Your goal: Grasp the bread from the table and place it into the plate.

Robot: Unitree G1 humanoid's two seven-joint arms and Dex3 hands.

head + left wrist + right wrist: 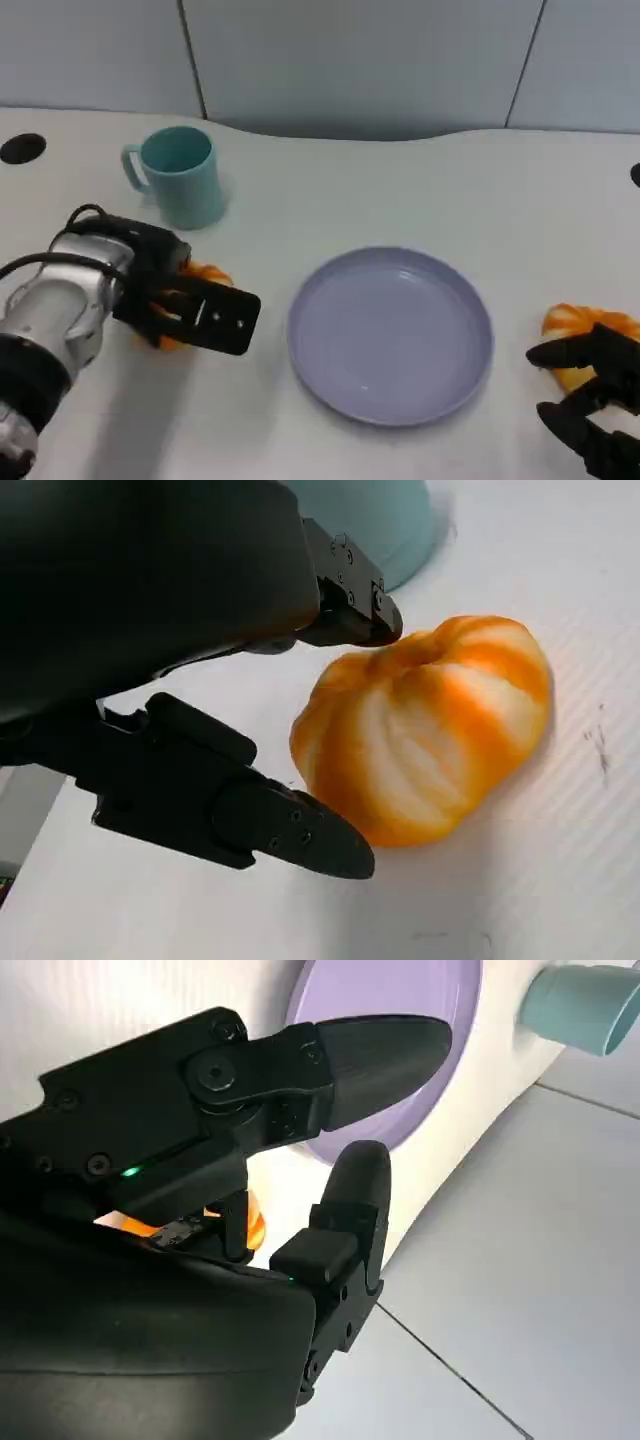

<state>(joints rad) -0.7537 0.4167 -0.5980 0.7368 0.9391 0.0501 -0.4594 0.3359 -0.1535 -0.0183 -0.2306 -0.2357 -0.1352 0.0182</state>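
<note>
Robot's left hand (190, 305) lying spread around an orange-and-white pleated bread bun (425, 735) on the white table (400, 180), fingers either side, not visibly gripping, round lavender plate (390, 335) sitting just beside, right hand (595, 400) hovering unclenched over a second orange bun (580, 325), teal mug (180, 175) standing behind.

The round, pleated bread bun (430, 735) is showing orange streaked with pale cream stripes. The shallow round plate (390, 335) is showing a plain lavender. The handled ceramic mug (180, 175) is looking a soft teal. The smooth desk (420, 190) is appearing white. The plastic fingers (240, 815) are showing matte black.
</note>
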